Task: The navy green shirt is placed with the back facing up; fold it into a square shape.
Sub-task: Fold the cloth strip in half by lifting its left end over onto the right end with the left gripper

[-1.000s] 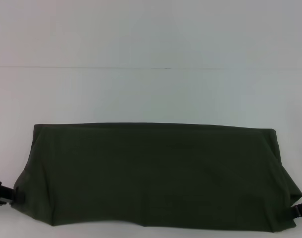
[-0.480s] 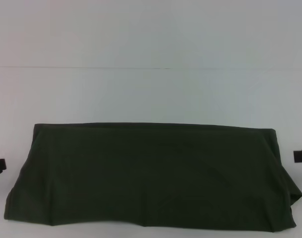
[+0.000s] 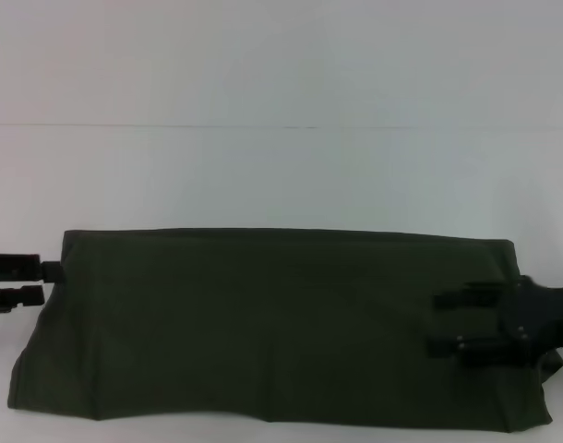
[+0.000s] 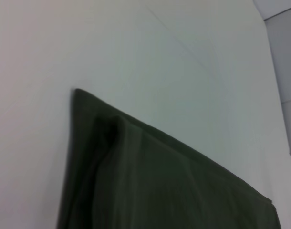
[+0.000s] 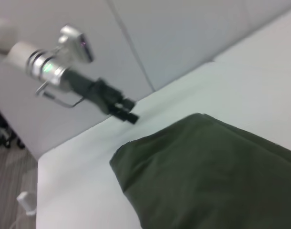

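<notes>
Both grippers (jaws apart) flanking shirt (image 3: 281, 323).

The right gripper (image 3: 457, 324) is black, with two long flat parallel fingers (image 3: 466, 299) running from a blocky black body, and small pale screw points show on the finger bases. The left gripper (image 3: 32, 281) is likewise black, its two slim fingers (image 3: 14, 259) ending in squared tips. From the right wrist view, the left gripper (image 5: 126, 110) sits on a dark neck that widens into a silvery metal wrist collar carrying a small green light, a boxy grey camera module mounted on it, a thin curved cable looped beneath, and a cream cylindrical forearm segment behind.
</notes>
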